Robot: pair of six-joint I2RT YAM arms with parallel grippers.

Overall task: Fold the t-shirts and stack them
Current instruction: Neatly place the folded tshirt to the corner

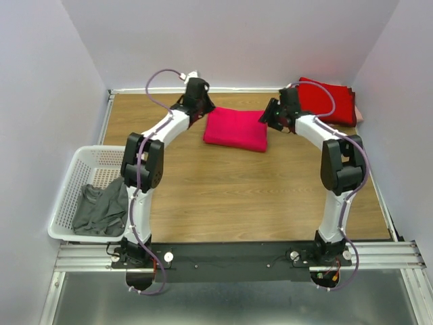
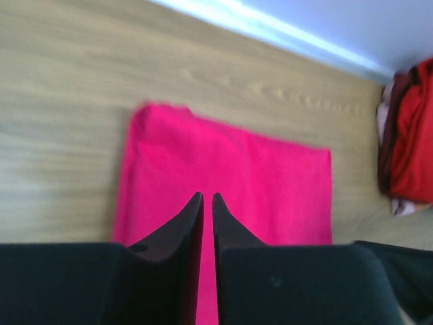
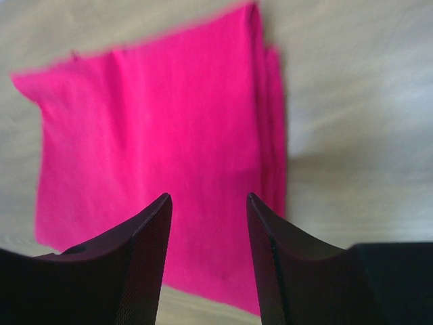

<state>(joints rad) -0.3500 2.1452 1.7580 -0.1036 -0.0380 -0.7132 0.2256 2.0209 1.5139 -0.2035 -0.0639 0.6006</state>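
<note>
A bright pink-red t-shirt (image 1: 236, 128) lies folded into a rectangle on the wooden table, between my two grippers. It shows in the left wrist view (image 2: 270, 183) and the right wrist view (image 3: 155, 135). A stack of deeper red folded t-shirts (image 1: 329, 100) sits at the back right corner; its edge shows in the left wrist view (image 2: 413, 135). My left gripper (image 1: 201, 108) hovers at the shirt's left edge, fingers together and empty (image 2: 207, 198). My right gripper (image 1: 270, 116) hovers at the shirt's right edge, open and empty (image 3: 208, 198).
A white lattice basket (image 1: 80, 166) stands off the table's left edge with grey cloth (image 1: 100, 206) in it. Walls close in the table at the back and both sides. Bare wood (image 1: 237, 196) lies in front of the pink shirt.
</note>
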